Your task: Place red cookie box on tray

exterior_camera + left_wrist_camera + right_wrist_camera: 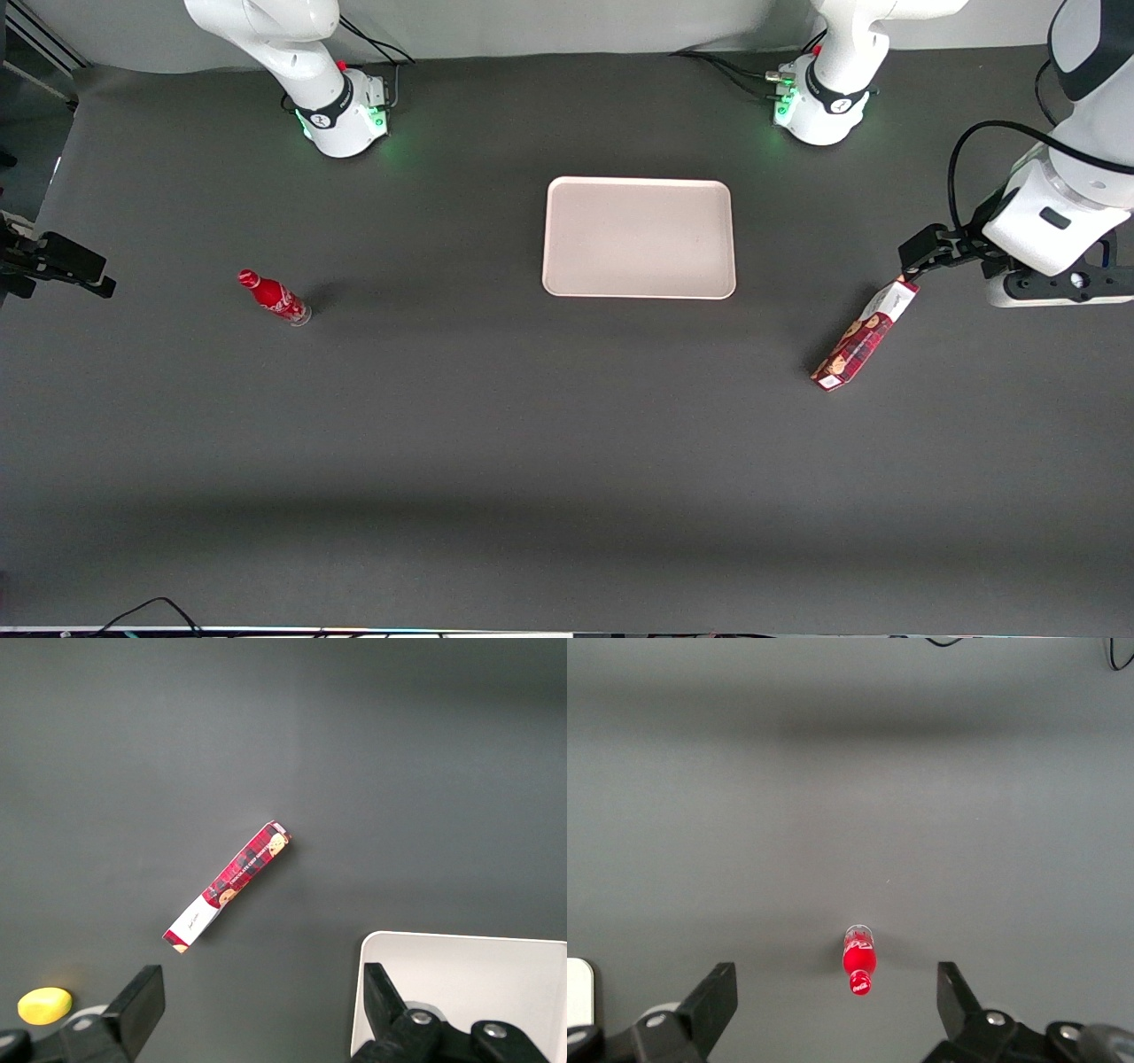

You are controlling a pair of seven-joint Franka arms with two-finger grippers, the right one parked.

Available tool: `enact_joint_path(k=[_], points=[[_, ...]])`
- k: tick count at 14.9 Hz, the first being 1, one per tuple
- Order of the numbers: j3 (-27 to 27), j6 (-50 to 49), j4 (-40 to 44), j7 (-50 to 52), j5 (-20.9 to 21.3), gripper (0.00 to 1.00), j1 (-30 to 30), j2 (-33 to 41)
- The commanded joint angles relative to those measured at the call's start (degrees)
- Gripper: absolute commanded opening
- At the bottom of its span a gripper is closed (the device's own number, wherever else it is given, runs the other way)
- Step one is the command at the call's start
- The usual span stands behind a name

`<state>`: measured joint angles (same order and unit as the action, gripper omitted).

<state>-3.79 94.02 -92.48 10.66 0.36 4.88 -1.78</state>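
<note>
Cardboard is making the red cookie box (864, 336) light and fairly stiff, I judge, so a hold across its narrow width near the middle should be working well. It is lying flat on the table (496, 425), well apart from the tray (639, 237), toward the working arm's end. The gripper (262, 1010) is hanging above the table with its fingers (142, 1001) wide apart, holding nothing and touching nothing; the box is not between them.
</note>
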Motion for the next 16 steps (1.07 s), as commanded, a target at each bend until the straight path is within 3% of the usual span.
enact_joint_path(k=[1,16], points=[[0.36,-0.41,-0.06,-0.82,0.07,1.00,0.57,0.64],[0.45,-0.59,-1.64,-5.47,0.51,1.00,0.48,0.55]])
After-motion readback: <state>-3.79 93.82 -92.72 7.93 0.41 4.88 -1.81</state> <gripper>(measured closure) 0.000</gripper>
